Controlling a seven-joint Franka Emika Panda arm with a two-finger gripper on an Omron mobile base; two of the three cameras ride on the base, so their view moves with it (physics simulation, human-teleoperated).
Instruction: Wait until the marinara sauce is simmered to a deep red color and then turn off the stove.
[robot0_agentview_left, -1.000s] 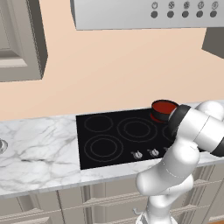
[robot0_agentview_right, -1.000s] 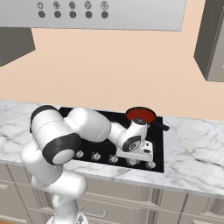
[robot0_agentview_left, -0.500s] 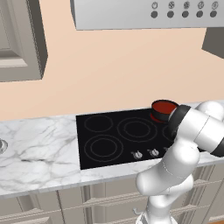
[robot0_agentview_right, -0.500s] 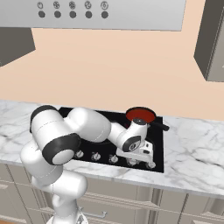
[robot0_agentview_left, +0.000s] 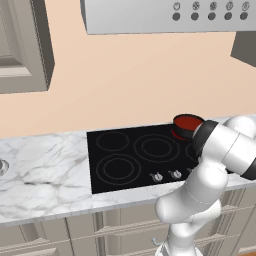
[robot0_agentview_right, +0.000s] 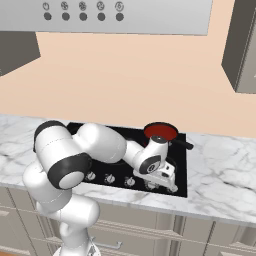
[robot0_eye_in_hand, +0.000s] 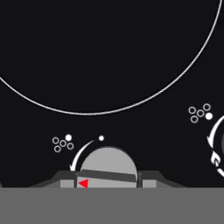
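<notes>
At the back right corner of the stove (robot0_agentview_left: 130, 157) sits one dark pot (robot0_agentview_right: 162, 135), its marinara sauce (robot0_agentview_right: 161, 131) deep red. And look, the end effector (robot0_agentview_right: 159, 181) is down on the front row, clenched around one silver knob (robot0_eye_in_hand: 108, 167)! Four more knobs (robot0_agentview_right: 109, 178) line up beside it on the marble desk's (robot0_agentview_left: 42, 175) cooktop.
</notes>
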